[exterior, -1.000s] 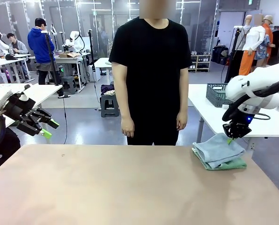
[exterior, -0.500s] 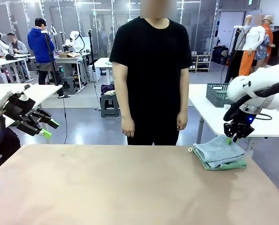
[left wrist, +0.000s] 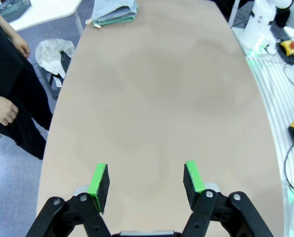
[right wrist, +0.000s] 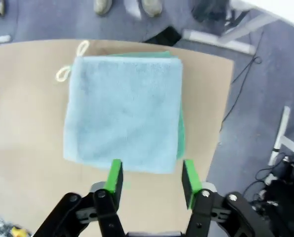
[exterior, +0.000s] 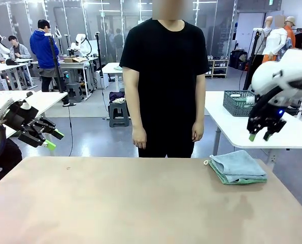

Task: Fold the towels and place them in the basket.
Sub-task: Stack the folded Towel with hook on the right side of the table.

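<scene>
With the folded towels stacked at the desk's far right corner, the step in hand looks like the end of the folding; the transfer into a basket is still to come, and doing it well depends on gripping the whole stack at once. The pale grey-blue towel (right wrist: 123,111) lies squarely on top of the mint green towel (right wrist: 180,131), whose edge peeks out along one side and the far edge. A small cord loop (right wrist: 70,64) sticks out from the stack's corner nearest the person (exterior: 163,81).

The right gripper (exterior: 260,136) hangs in the air above and just beyond the stack, apart from it, its fingers (right wrist: 114,177) spread and holding nothing. The left gripper (exterior: 53,139) hovers off the desk's (exterior: 140,203) opposite end, well apart from the stack, its fingers (left wrist: 99,185) also spread and empty.

My advice for the pickup: come down over the stack's near edge so one finger slides under the green layer and the other presses the blue top, pinching both layers together. Grabbing the top towel alone would likely peel it open and spoil the fold. A dark mesh basket (exterior: 237,103) stands on a white table beyond the stack; whether that is the target I cannot tell.
</scene>
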